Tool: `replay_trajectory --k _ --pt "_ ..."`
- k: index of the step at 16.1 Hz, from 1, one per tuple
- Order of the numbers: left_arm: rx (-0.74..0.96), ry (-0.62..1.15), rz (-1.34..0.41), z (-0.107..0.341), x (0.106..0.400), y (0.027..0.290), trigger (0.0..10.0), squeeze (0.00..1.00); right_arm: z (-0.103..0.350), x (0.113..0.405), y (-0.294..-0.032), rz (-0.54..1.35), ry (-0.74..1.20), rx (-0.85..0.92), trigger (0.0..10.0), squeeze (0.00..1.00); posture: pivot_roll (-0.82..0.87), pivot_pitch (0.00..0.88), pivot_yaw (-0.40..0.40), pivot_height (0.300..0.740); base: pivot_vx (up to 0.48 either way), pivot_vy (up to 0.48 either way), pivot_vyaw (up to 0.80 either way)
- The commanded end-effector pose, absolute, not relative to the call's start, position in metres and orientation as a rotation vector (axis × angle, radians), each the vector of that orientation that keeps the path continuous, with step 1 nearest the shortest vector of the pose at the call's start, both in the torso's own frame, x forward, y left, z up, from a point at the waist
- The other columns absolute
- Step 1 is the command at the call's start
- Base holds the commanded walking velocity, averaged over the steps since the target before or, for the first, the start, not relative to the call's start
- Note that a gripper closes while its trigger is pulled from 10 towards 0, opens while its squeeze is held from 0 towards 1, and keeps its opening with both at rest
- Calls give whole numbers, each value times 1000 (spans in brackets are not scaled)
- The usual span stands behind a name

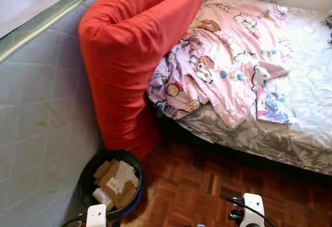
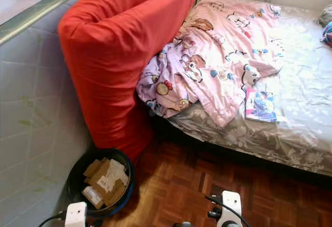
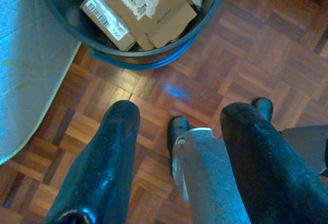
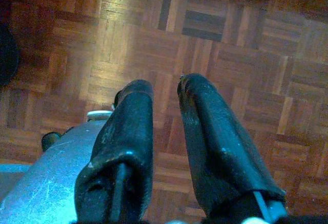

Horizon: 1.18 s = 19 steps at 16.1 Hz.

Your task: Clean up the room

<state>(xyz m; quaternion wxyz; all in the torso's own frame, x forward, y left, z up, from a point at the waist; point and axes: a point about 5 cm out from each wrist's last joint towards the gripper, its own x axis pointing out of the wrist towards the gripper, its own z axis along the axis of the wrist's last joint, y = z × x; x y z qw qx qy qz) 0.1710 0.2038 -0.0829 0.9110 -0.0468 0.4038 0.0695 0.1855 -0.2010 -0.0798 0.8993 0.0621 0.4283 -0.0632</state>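
**Both arms idle over parquet, bin and bed ahead**

Okay, head views first: a bed point(image 1: 311, 149) with a grey floral sheet sits on the right, a crumpled pink cartoon-print blanket point(image 1: 228, 61) spread over its near corner. A comic book point(image 1: 271, 106) lies flat on the sheet just beside the blanket's edge. A big red cushion point(image 1: 129, 55) leans upright between the bed's side and a pale quilted mattress point(image 1: 36, 123) standing on the left. At the cushion's foot, on the parquet floor point(image 1: 197, 185), stands a dark round bin point(image 1: 85, 177) holding cardboard scraps point(image 1: 116, 180) and paper. White wrist parts of both arms poke up at the bottom edge.

Left wrist view: left gripper point(image 3: 182, 116) hangs above the floor, fingers spread wide apart, holding nothing. The bin point(image 3: 154, 60) is near, just beyond the fingertips, with cardboard and a barcode-labelled box point(image 3: 105, 20) inside. The robot's silver leg shows between the fingers.

Right wrist view: right gripper point(image 4: 164, 93) hangs over bare parquet point(image 4: 230, 39), fingers a narrow gap apart, nothing between them.
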Motion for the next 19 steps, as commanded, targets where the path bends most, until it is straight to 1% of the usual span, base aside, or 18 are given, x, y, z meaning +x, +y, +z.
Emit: replay_trajectory --k 1,4,6,8,17,19 --pt "-54 996 224 -89 146 239 10000 0 -97 149 -193 -5 1028 138 10000 0 85 0 0 740 0 -255 0" --pt "-50 995 222 -89 146 239 10000 0 -97 149 -192 -6 1026 142 10000 0 86 0 0 740 0 -303 0" --pt "-51 996 224 -90 145 240 10000 0 -97 149 -192 0 1027 139 10000 0 85 0 1 740 0 -377 -800" --pt "-50 996 225 -90 145 240 10000 0 -97 149 -192 -7 1026 143 10000 0 87 0 0 740 0 -371 -456" --pt "-54 992 225 -89 147 238 10000 0 -96 150 -193 -9 1017 146 10000 0 86 0 -2 740 0 -374 0" --pt "-64 988 242 -89 147 240 10000 0 -96 150 -193 -9 1017 146 10000 0 85 0 -2 740 0 0 0"
